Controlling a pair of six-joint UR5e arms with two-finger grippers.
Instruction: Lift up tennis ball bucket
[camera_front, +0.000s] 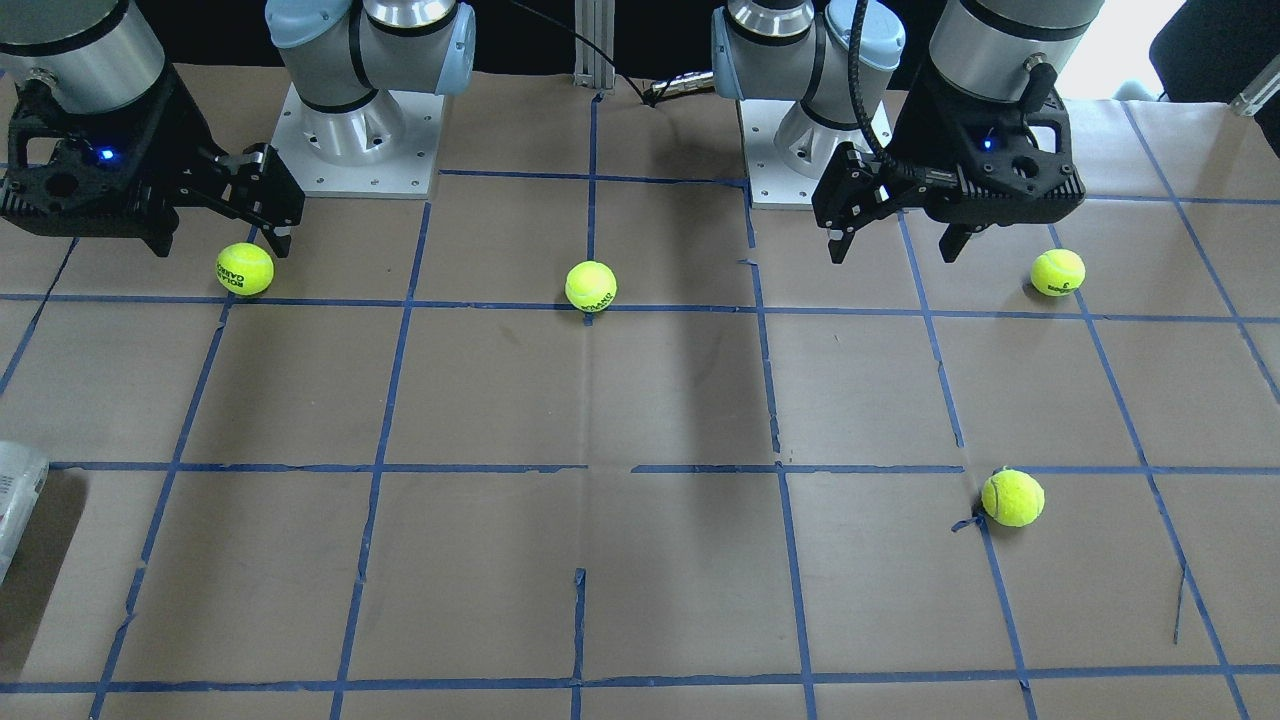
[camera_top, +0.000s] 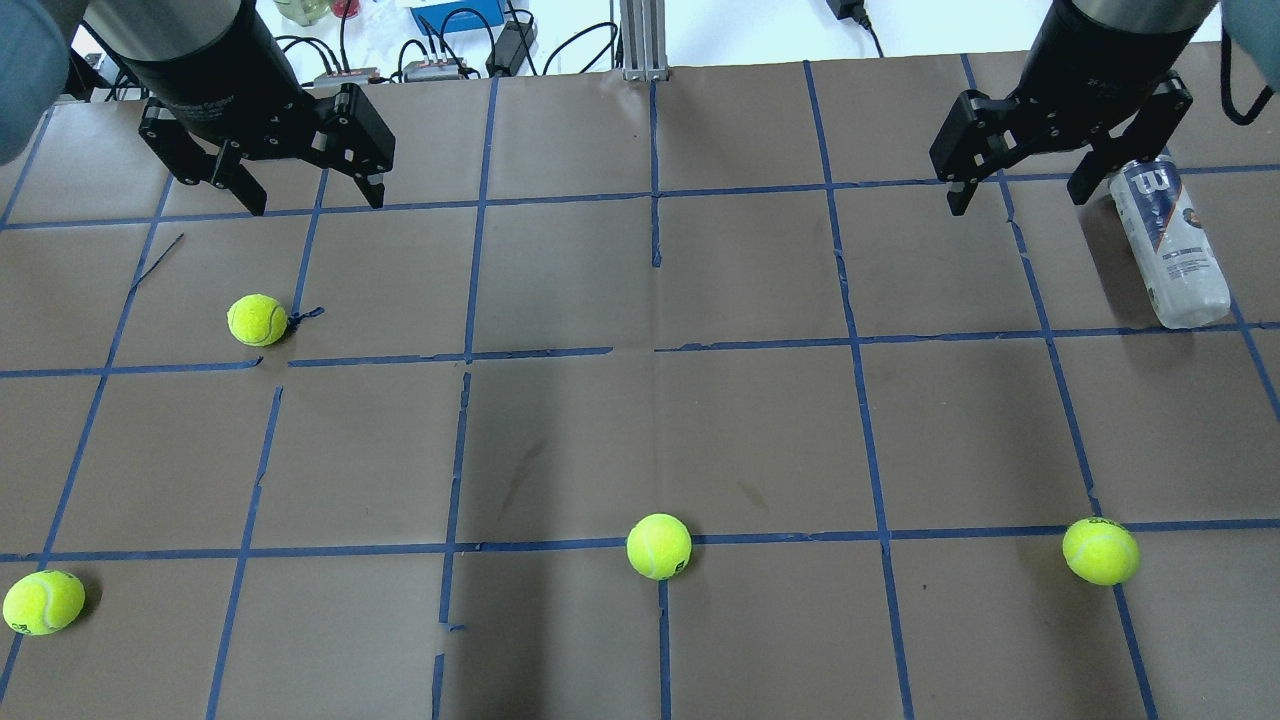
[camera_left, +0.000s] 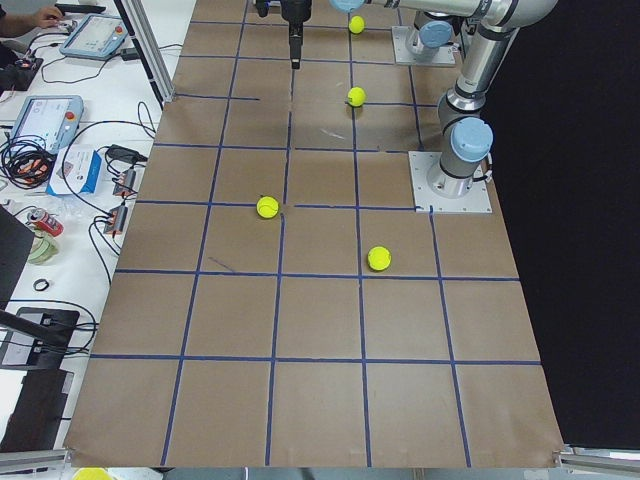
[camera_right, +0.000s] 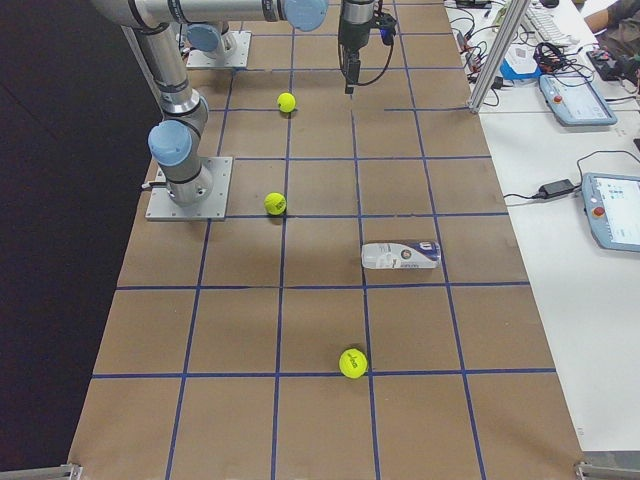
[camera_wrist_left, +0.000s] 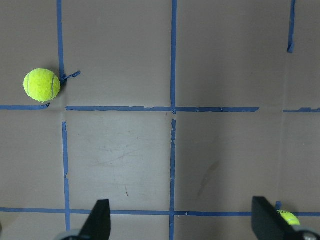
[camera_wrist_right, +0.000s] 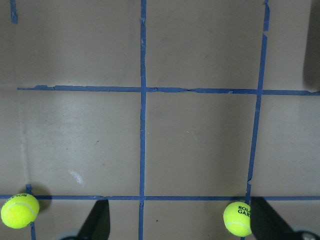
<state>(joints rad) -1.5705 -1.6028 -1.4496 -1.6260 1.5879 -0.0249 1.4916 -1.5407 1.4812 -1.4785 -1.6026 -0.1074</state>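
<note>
- The ball can (camera_top: 1170, 245), a clear tube with a white and dark-blue label, lies on its side on the counter (camera_top: 760, 440) at the far right. Its length runs roughly near to far, and nothing grips it.
- The right jaws, on the right arm (camera_top: 1110, 40), hang above the far right of the counter, spread wide apart and empty.
- In the overhead view one finger (camera_top: 1085, 185) overlaps the can's far end. The front-facing view shows the right jaws clear of the can, not touching it.
- The left jaws, on the left arm (camera_top: 190, 50), hang above the far left of the counter, also spread wide apart and empty. The left wrist view shows only bare counter between their tips.
- Four yellow-green tennis balls (camera_top: 659, 546) rest on the counter, well apart from each other and from the can.
- One ball (camera_top: 257, 320) sits on the left at about mid-depth, just beside a loose curl of tape.
- The other three lie in a near row: one ball (camera_top: 43, 602) at the left edge, the one already marked near the middle, and one ball (camera_top: 1100, 551) on the right.
- The counter is covered in brown paper, marked into squares by blue tape (camera_top: 760, 344).
</note>
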